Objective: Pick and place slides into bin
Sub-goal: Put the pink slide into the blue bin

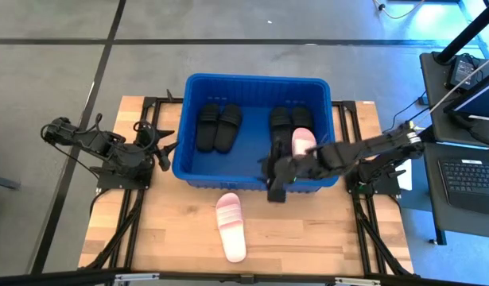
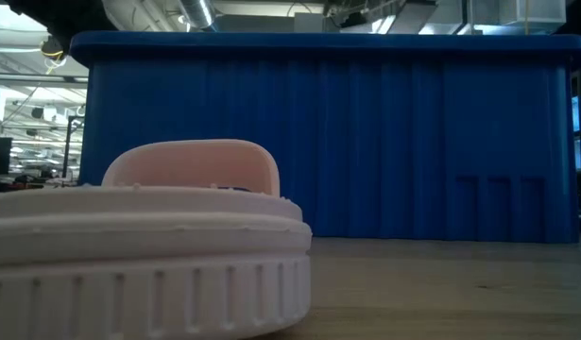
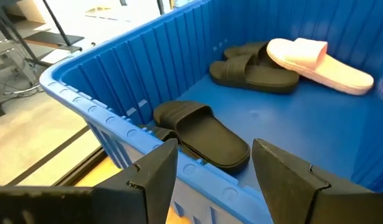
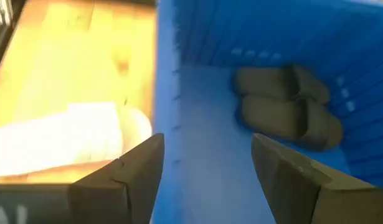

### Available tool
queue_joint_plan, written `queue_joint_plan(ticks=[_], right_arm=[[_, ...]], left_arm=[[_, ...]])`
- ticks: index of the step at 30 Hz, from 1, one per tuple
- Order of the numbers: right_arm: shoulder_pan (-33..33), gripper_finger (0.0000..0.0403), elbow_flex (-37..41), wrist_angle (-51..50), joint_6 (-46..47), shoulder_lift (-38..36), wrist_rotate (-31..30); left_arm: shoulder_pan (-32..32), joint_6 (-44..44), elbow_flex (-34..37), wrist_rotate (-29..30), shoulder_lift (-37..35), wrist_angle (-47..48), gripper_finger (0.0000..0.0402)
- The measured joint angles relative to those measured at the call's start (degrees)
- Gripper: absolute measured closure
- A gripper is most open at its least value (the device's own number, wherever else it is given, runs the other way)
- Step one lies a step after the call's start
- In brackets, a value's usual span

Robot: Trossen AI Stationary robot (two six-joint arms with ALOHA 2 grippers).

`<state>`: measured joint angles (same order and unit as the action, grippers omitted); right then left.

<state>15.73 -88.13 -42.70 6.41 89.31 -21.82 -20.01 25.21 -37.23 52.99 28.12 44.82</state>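
The blue bin (image 1: pixel 256 83) stands at the table's far middle. Inside lie two black slides (image 1: pixel 219 127) at the left, two more black slides (image 1: pixel 280 119) at the right, and a pink slide (image 1: pixel 302 141) beside them. Another pink slide (image 1: pixel 230 225) lies flat on the table in front of the bin; it also shows in the low view (image 2: pixel 148 255). My right gripper (image 4: pixel 207 162) is open and empty above the bin's near wall (image 4: pixel 166 93). My left gripper (image 3: pixel 213 168) is open and empty at the bin's left rim (image 3: pixel 85 106).
The bin's tall blue wall (image 2: pixel 366 142) stands just behind the pink slide on the table. Bare wooden table (image 1: pixel 324 230) lies in front of the bin on both sides of that slide. A desk with a laptop (image 1: pixel 471 171) stands off the table's right edge.
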Motion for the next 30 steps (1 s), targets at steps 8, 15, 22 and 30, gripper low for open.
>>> queue_joint_plan(ticks=[8,15,22,30], right_arm=[[8.01,0.0163,-12.58,-5.66,2.7,12.6,-4.37],[11.18,0.0193,-26.05,-13.2,5.96,26.0,-4.86],[11.82,0.0209,-30.76,-13.22,5.23,35.9,-3.46],[11.8,0.0209,-30.76,-12.54,5.12,43.22,1.6]], left_arm=[[0.0,0.16,0.0,-2.05,0.0,2.18,0.02],[0.01,0.16,0.0,-4.02,0.0,4.03,0.02],[0.02,0.14,0.0,-4.06,0.0,4.26,0.02],[0.01,0.14,0.0,-4.07,-0.01,4.26,0.02]])
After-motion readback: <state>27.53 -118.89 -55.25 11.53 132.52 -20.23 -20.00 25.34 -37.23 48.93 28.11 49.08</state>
